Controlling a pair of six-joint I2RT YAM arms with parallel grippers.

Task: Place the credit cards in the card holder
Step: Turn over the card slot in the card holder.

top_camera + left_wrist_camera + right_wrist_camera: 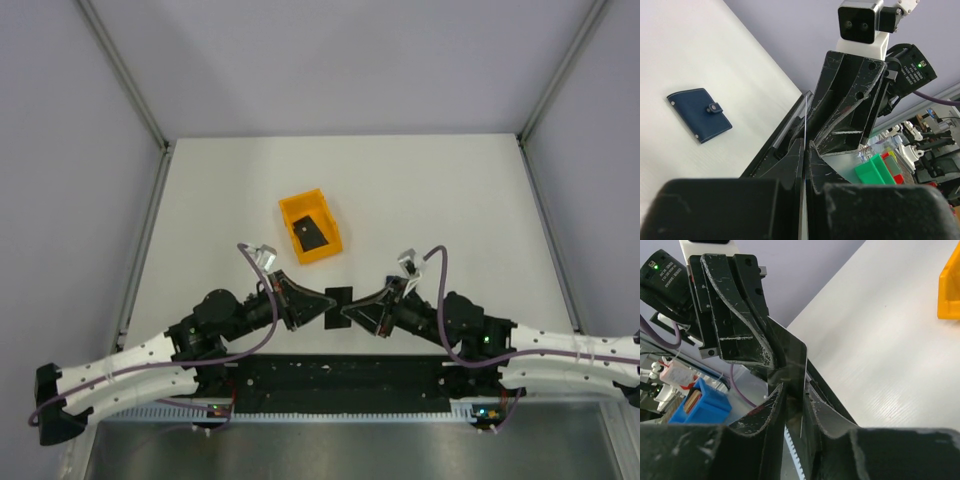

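Note:
One black credit card [338, 296] is held on edge above the table's near middle, between both grippers. My left gripper [322, 300] is shut on it; in the left wrist view the card [804, 120] shows as a thin edge-on line between the pressed fingers [790, 165]. My right gripper [352, 306] faces it from the other side. Its fingers [822, 407] flank the same card [790, 355] with narrow gaps still showing. A second black card [312, 233] lies in the orange bin [295, 208]. The navy card holder [699, 115] lies folded shut on the table and is partly hidden in the top view.
The orange bin stands beyond the grippers at mid-table, and its corner [950, 290] shows in the right wrist view. The black base rail [340, 380] runs along the near edge under the arms. Grey walls enclose the table on three sides.

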